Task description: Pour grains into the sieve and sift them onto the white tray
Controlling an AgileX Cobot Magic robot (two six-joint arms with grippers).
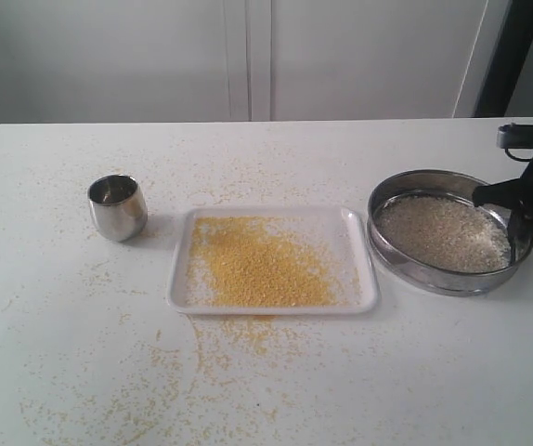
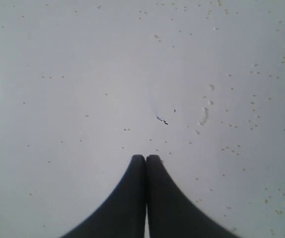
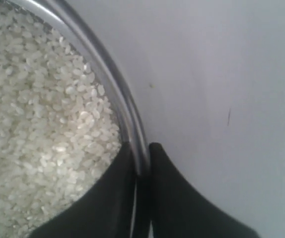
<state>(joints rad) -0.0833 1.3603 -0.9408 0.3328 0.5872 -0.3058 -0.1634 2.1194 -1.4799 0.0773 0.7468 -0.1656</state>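
Grains (image 3: 38, 124) of the whitish, rice-like kind are seen heaped in the sieve (image 3: 110, 79), on the inner side of the right gripper (image 3: 141, 148). Only the right wrist view shows how the rim is taken. One finger is set inside the steel ring against the rice and the other outside it, and the jaws are drawn narrowly together with the rim pinched between them. In the exterior view that grip is hidden behind the black arm, but the sieve is shown on the table (image 1: 434, 372), just beside the white tray (image 1: 357, 228) and not touching it. The tray, on the far side of the sieve from the fingers, is spread with yellow grains (image 1: 257, 265), and more are scattered over the table around it. A steel cup (image 1: 118, 206) is stood upright beyond the tray, well apart from the right fingers. The left gripper (image 2: 145, 157) is made out clearly only in the left wrist view. Its fingers are pressed fully together, nothing is held, and table strewn with stray grains is seen ahead of the tips.
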